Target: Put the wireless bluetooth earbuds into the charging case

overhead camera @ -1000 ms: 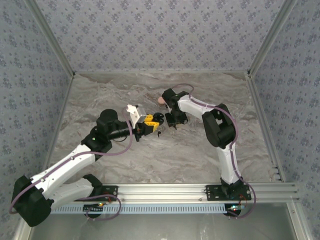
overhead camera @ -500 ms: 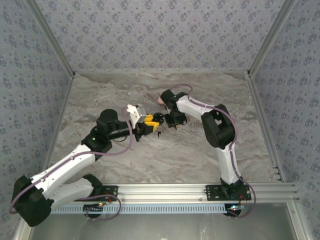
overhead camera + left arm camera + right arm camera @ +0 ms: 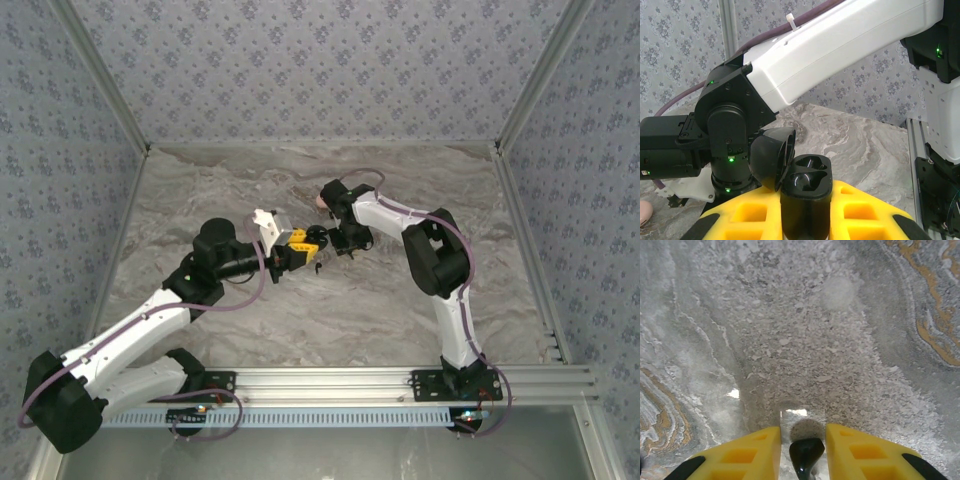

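Grey-veined marble bench [image 3: 330,310] inside patterned wallpaper walls [image 3: 320,70], with an aluminium rail [image 3: 330,380] along the near edge. I see the charging case [image 3: 806,200] near mid-bench, standing upright in my left gripper [image 3: 303,248], whose yellow jaws are pressed onto its body. Its lid [image 3: 771,159] is swung open and tilted off to one side. The two moulded wells [image 3: 810,167] face up, and I see bare black plastic in both.

Just right of the case, my right gripper [image 3: 803,440] points down at the bench with its jaws narrowed onto one black earbud [image 3: 807,456]. The frame's bottom edge cuts off the contact point.

Around the case there is broad open marble toward every wall. The right arm [image 3: 840,45] crosses close behind it. A small pink object [image 3: 320,201] lies beyond the case by that arm's wrist, too small for me to identify.
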